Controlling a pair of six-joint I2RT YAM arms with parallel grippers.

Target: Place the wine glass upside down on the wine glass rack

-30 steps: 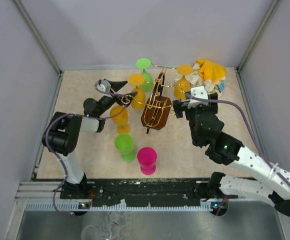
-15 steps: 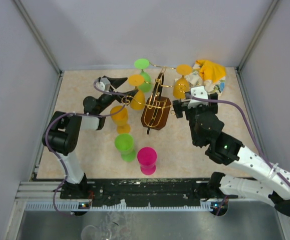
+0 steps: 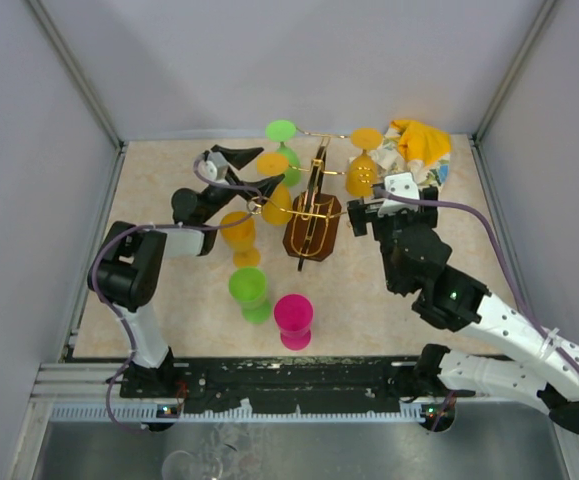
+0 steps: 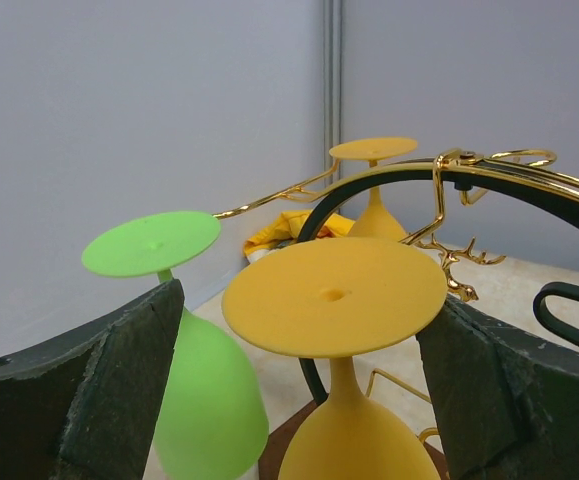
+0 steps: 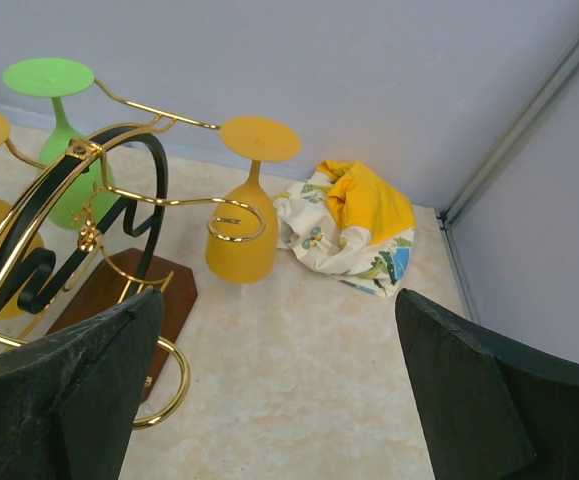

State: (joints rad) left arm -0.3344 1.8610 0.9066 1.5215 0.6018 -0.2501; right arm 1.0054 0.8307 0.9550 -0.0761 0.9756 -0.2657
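Both left gripper and right gripper are spread, empty; left is best backed straight off inverted orange plastic wine glass without jolting gold wire rack.

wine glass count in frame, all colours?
6. Upside down on the rack: far green glass, left orange glass, right orange glass. Standing on the table: near orange glass, near green glass, pink glass. Rack may hide more.
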